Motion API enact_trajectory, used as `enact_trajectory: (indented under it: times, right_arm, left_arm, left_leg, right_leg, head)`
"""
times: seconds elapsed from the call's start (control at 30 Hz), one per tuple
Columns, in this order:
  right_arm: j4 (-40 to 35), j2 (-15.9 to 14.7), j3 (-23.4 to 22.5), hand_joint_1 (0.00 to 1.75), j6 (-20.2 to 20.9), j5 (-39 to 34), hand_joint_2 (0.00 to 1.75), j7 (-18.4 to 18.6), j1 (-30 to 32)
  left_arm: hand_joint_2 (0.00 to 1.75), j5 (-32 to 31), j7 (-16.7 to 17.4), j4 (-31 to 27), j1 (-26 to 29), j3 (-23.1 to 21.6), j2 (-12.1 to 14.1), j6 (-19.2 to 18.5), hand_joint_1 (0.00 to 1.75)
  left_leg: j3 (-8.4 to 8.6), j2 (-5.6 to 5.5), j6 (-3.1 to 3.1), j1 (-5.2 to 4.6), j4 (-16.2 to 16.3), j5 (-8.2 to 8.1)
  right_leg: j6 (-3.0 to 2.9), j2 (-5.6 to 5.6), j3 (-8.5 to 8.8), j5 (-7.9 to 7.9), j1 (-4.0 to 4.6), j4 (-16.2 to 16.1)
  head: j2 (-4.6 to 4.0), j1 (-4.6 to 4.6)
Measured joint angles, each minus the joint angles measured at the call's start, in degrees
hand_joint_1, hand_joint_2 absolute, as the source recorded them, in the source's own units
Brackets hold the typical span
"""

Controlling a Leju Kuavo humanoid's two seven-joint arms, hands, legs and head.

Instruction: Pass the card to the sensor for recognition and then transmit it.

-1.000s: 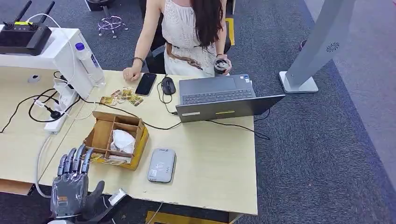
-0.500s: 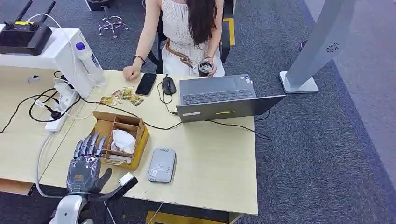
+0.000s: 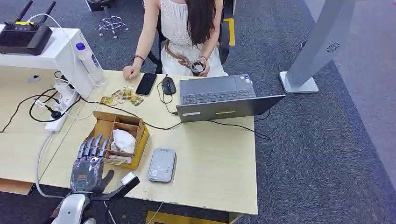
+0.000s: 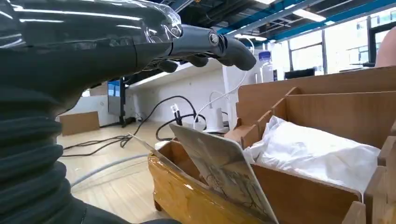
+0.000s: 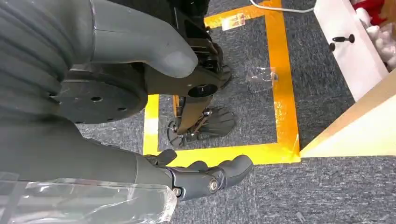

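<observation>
laptop (image 3: 219, 95) open on table (image 3: 219, 172) | phone (image 3: 145, 84) beside mouse (image 3: 168, 86) | person (image 3: 184, 32) seated (holding cup (image 3: 198, 68))

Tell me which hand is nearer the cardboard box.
Left. The left hand hovers at the near corner of the cardboard box, fingers spread by the card standing inside. The right hand hangs down over the carpet, away from the table.

Pale wooden table (image 3: 210, 163). On top: divided cardboard box (image 3: 117, 138), grey card reader (image 3: 161, 164), open laptop (image 3: 224, 99), phone (image 3: 145, 83), mouse (image 3: 168, 85), scattered cards (image 3: 121, 97), power strip (image 3: 58, 116) with cables.
</observation>
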Motion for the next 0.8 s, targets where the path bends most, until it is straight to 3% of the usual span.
enact_trajectory:
  times: [0.8]
  right_arm:
    - [0.00, 0.00, 0.00, 0.00, 0.07, 0.20, 1.75, -0.09, -0.03]
  left_arm:
    - [1.75, -0.20, -0.28, 0.33, -0.38, -0.04, -0.50, -0.07, 0.00]
  left_leg:
    - [0.00, 0.00, 0.00, 0.00, 0.00, 0.00]
  right_leg:
    - [0.00, 0.00, 0.00, 0.00, 0.00, 0.00]
  head:
    - [0.00, 0.00]
